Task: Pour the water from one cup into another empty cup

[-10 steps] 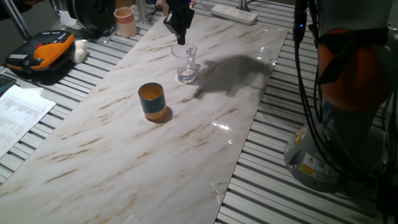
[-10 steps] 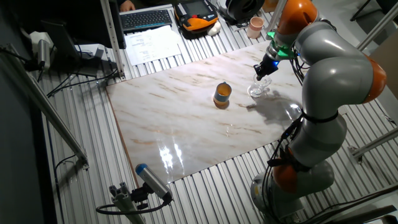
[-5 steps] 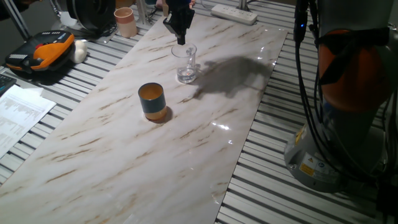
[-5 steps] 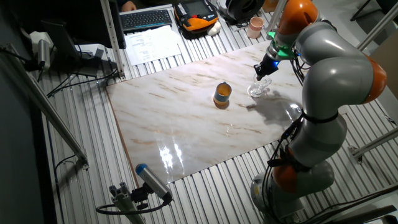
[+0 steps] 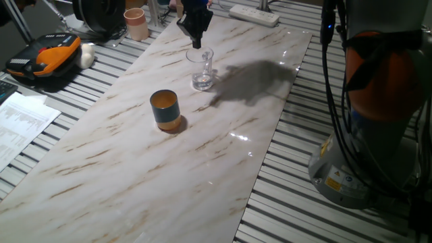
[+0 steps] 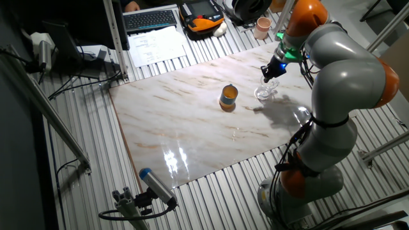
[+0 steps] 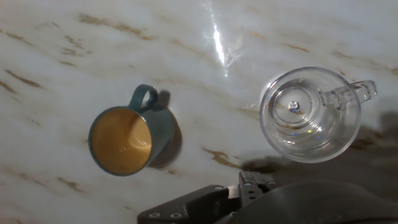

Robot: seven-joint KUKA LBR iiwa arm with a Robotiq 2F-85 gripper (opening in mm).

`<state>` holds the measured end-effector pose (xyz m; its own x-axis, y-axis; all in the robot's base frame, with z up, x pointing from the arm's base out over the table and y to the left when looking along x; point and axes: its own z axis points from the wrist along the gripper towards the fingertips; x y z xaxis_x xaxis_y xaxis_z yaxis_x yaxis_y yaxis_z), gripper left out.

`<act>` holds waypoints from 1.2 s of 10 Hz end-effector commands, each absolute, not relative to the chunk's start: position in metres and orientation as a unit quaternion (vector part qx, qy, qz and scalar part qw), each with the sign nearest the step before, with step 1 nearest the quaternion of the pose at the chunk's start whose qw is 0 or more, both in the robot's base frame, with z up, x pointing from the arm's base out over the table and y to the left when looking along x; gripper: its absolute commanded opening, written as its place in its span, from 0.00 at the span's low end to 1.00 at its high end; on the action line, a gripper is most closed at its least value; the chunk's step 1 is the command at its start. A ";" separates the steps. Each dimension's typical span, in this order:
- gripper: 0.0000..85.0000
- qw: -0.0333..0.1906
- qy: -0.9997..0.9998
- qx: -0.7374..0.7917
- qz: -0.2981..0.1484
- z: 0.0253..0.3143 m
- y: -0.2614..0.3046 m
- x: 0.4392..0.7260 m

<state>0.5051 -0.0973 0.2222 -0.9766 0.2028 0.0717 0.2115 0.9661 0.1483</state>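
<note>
The clear glass cup stands upright on the marble board, with a handle and a little water at its base. The teal cup, orange inside and empty, stands a short way to its near left. My gripper hangs just above the far rim of the glass, apart from it. Its fingers look pressed together with nothing held. In the hand view only the dark gripper tip shows at the bottom edge.
A pinkish-beige cup stands off the board at the far side, near a white power strip. An orange-black device and papers lie to the left. The robot base stands right of the board.
</note>
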 end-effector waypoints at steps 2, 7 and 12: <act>0.00 0.017 -0.993 -0.098 -0.060 0.222 -0.097 0.505; 0.00 0.013 -0.992 -0.087 -0.085 0.222 -0.097 0.505; 0.00 0.013 -0.994 -0.078 -0.076 0.223 -0.097 0.505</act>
